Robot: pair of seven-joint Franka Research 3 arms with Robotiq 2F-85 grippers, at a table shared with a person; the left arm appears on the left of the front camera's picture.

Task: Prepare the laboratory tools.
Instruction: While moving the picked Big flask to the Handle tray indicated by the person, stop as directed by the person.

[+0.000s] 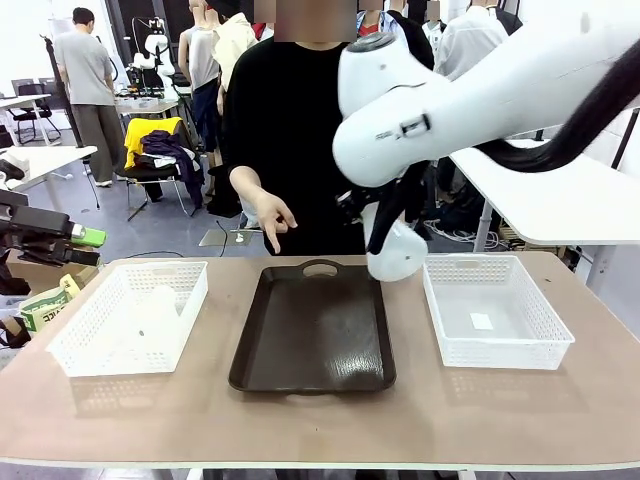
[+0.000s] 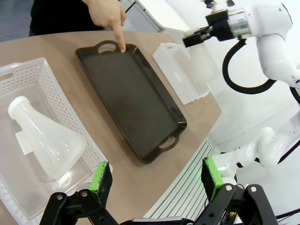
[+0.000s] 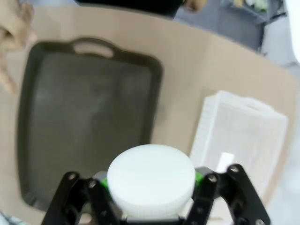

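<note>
Right gripper [image 2: 199, 36] clamps one Erlenmeyer flask [image 3: 151, 176] by its neck, above the tray [image 2: 131, 98] at its far right corner. Lowered there, it could catch the rim and tip over. Left gripper [image 2: 156, 180] is wide open and empty. The second flask [image 2: 44, 140] lies on its side in the left basket [image 2: 28, 70].

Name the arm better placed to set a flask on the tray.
Right. The right gripper holds a flask near the tray; the left gripper is open, the other flask lying in a basket.

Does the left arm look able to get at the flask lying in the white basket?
Probably yes: the flask lies uncovered in the open-topped basket, the left gripper is open, and the person's hand is away at the tray.
</note>
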